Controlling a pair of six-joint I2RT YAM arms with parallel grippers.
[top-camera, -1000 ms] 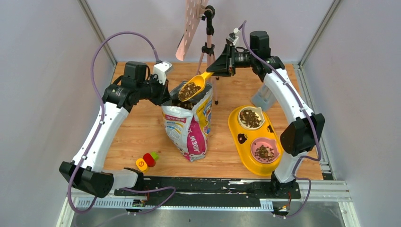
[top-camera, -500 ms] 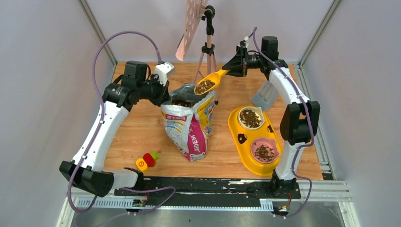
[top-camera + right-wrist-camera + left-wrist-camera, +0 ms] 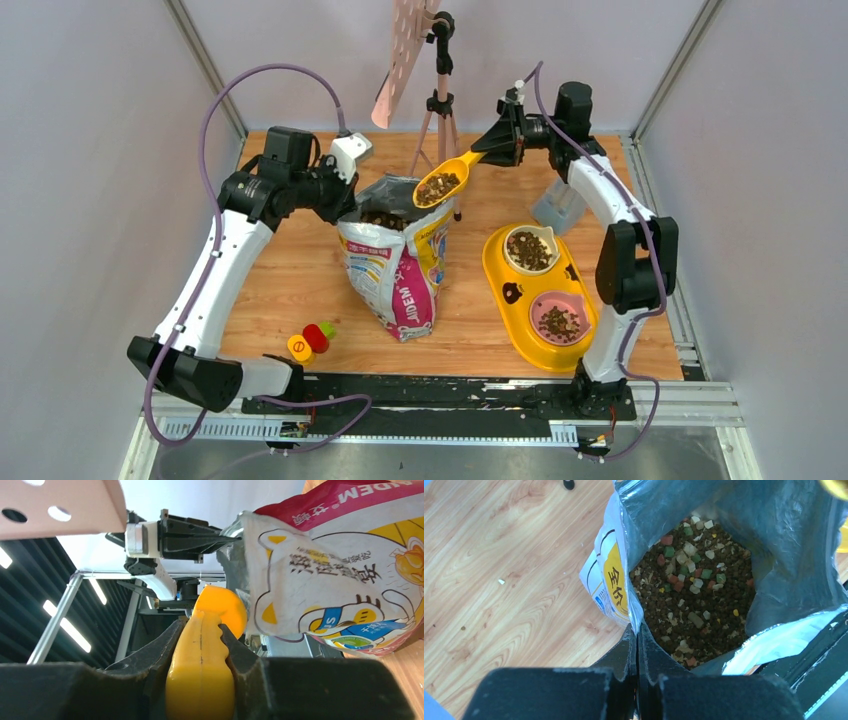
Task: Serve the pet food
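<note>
The printed bag (image 3: 395, 265) stands open in the middle of the table with pet food (image 3: 696, 595) inside, dark kibble mixed with coloured bits. My left gripper (image 3: 345, 195) is shut on the bag's left rim (image 3: 634, 620), pinching the foil edge. My right gripper (image 3: 492, 148) is shut on the handle of the yellow scoop (image 3: 443, 183), which hangs above the bag's right edge with a heap of pet food (image 3: 435, 187) in it. In the right wrist view the scoop handle (image 3: 201, 670) fills the gap between the fingers, its underside next to the bag (image 3: 330, 575).
A yellow double feeder (image 3: 500, 265) lies right of the bag; its white bowl (image 3: 530, 250) and pink bowl (image 3: 558, 320) both hold kibble. A tripod (image 3: 440, 100) with a pink perforated board stands behind the bag. Small red, yellow and green caps (image 3: 310, 340) sit front left. A grey container (image 3: 558, 205) is at right.
The right gripper has carried the loaded scoop from above the bag's mouth to the right and slightly down. The left gripper keeps its hold on the bag rim.
</note>
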